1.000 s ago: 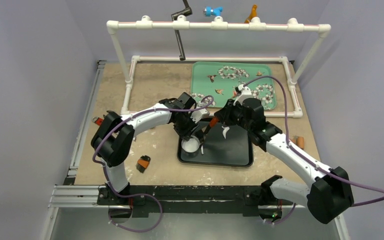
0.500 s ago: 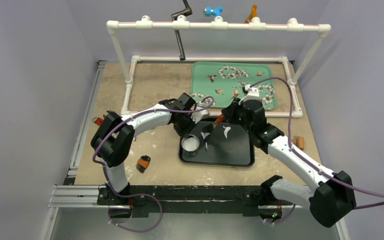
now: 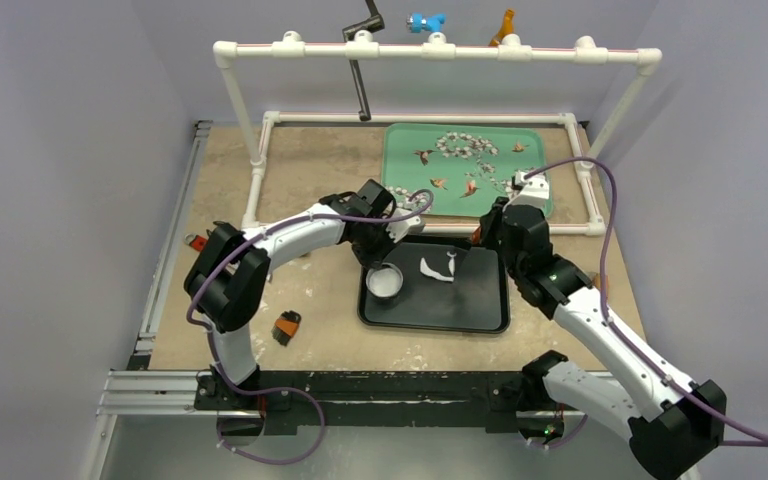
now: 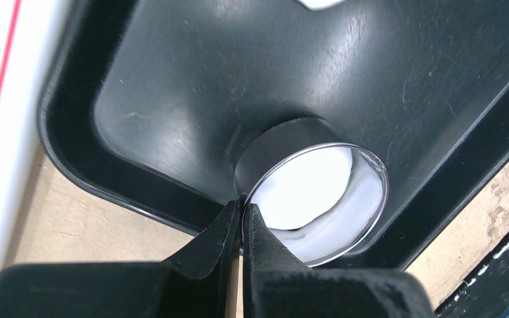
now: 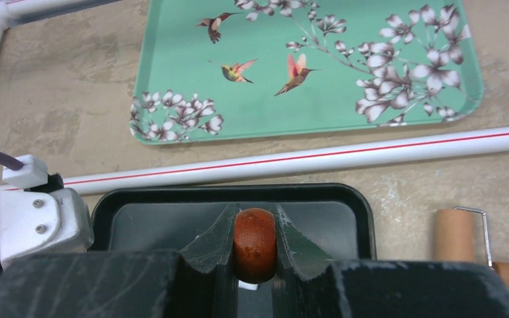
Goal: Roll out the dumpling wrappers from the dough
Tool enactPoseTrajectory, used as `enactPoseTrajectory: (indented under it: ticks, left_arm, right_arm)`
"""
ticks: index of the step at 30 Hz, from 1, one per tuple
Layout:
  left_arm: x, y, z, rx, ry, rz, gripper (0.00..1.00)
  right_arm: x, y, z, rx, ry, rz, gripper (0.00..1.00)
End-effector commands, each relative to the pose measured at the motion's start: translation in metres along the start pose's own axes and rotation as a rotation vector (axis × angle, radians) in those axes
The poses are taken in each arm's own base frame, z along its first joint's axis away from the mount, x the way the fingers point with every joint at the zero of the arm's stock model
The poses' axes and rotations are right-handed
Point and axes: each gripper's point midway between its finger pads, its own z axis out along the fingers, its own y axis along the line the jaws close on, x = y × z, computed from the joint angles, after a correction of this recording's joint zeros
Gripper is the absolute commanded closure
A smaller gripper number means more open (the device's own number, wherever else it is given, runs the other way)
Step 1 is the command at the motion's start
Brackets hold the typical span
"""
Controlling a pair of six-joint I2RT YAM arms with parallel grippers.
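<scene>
Left hand: the left hand (image 4: 242,215) is closed to a narrow pinch, with the thin rim of the metal ring cutter (image 4: 311,192) clamped between its fingertips.
Right hand: the right hand (image 5: 254,228) is held shut around a red-brown handle (image 5: 254,248); the tool's working end is hidden.
Change, left: a second ago the jaws were parted beside the cutter; they have since been closed onto its wall.
Change, right: the right arm has been drawn back from the middle of the black tray (image 4: 172,99) to its far right edge, near the white pipe (image 5: 371,154) and the green hummingbird tray (image 5: 344,53).
Meaning: the cut is judged to be done; the ring is now gripped so that it can be lifted away and the disc freed.
Wrapper, place: the dumpling wrapper (image 4: 301,195) is kept inside the ring, at the left end of the black tray, close to its wall.
Wrapper, facing: it is laid flat, face up, and the ring around it is stood upright.
Wrapper, long axis: none can be given, since the disc is round; the dough's reflection is seen in one side of the ring.
Scraps: two curved scraps (image 3: 430,268) are left mid-tray, apart from the cutter.
Risk: the dough may be carried up with the ring if it is stuck to the wall.
Rolling pin: a rolling pin (image 5: 456,235) is left on the worktop (image 3: 310,180), just right of the black tray.
</scene>
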Motion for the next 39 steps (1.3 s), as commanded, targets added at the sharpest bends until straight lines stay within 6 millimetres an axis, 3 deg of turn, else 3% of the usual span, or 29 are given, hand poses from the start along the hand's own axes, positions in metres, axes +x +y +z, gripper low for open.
enactPoseTrajectory:
  ticks: [1, 4, 10, 14, 19, 23, 27, 34, 39]
  left_arm:
    - [-0.031, 0.003, -0.008, -0.001, -0.070, 0.057, 1.00]
    - [-0.036, 0.003, -0.008, -0.001, -0.073, 0.063, 1.00]
    - [-0.040, 0.001, -0.010, -0.010, -0.066, 0.073, 1.00]
    - [-0.042, -0.009, -0.022, -0.001, -0.089, 0.073, 1.00]
    - [-0.037, 0.009, -0.017, -0.090, -0.065, 0.074, 1.00]
    - [-0.035, 0.012, -0.011, -0.102, -0.043, 0.033, 1.00]
    - [-0.040, 0.007, -0.012, -0.055, -0.066, -0.073, 1.00]
    - [-0.043, 0.008, -0.011, -0.035, -0.054, -0.132, 1.00]
    - [-0.048, 0.001, -0.015, 0.057, -0.074, -0.244, 1.00]
  right_arm:
    - [-0.048, -0.003, -0.022, 0.011, -0.112, -0.011, 1.00]
    - [-0.054, 0.006, -0.030, -0.046, -0.126, -0.005, 1.00]
    - [-0.044, 0.045, -0.032, -0.262, -0.075, 0.005, 1.00]
    - [-0.045, 0.047, -0.032, -0.275, -0.088, 0.011, 1.00]
    - [-0.037, 0.057, -0.032, -0.326, -0.052, -0.001, 1.00]
    - [-0.051, 0.057, -0.051, -0.361, -0.085, 0.001, 1.00]
    - [-0.064, 0.071, -0.072, -0.484, -0.182, 0.106, 1.00]
    - [-0.042, 0.094, -0.065, -0.543, -0.034, 0.186, 1.00]
    - [-0.042, 0.097, -0.071, -0.560, -0.113, 0.281, 1.00]
